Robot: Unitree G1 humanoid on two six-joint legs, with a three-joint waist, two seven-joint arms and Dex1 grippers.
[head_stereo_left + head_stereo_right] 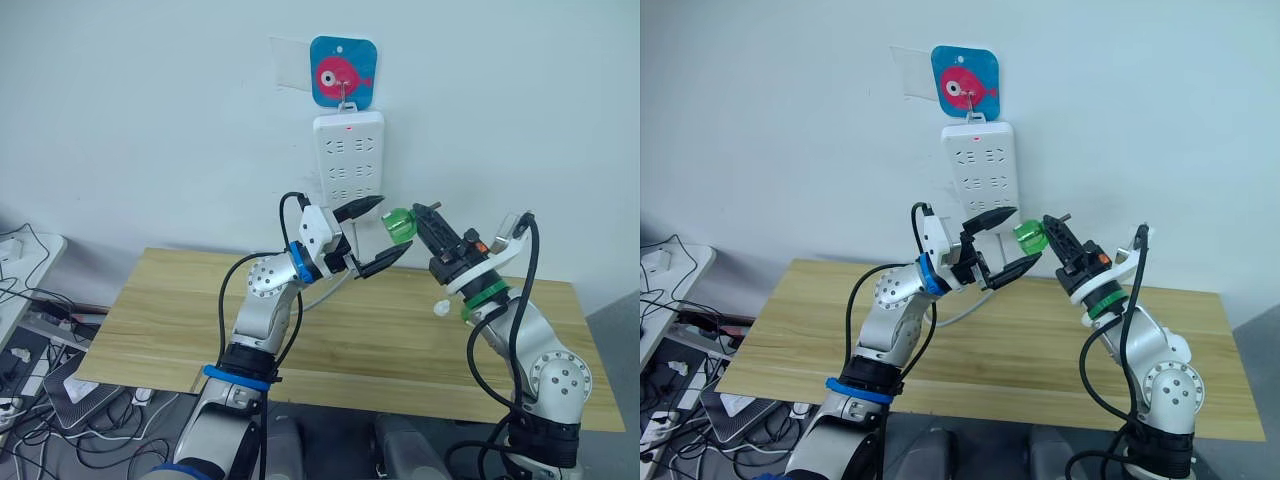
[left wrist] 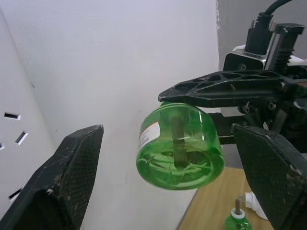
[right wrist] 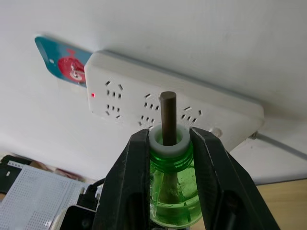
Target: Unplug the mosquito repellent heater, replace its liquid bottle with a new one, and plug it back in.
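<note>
Mosquito repellent heater (image 1: 441,308): small and white, down on the wooden table (image 1: 180,310), close by the right arm. Not plugged in. Mostly hidden, so hard to say more. Just beside it on the table, a second green bottle (image 2: 236,221) standing up with its stick on top.

Higher up, in the air above the table, a green bottle (image 2: 180,143) with a white neck and a dark stick poking out. Pinched at the neck by the right gripper (image 3: 169,139), one black finger on each side. Tipped over sideways, round bottom facing the left arm.

Left gripper (image 1: 390,227) spread wide, one finger above the bottle's bottom end and one below. Not touching the bottle, with a gap on both sides.

Behind both grippers, on the white wall, a long white power strip (image 1: 348,155) hanging straight down, a tiny red light on near its top. No plug in any of its holes. Above it, a blue square hook card (image 1: 343,72) with a pink fish.

Off past the table's left end, a tangle of dark cables (image 1: 30,300).
</note>
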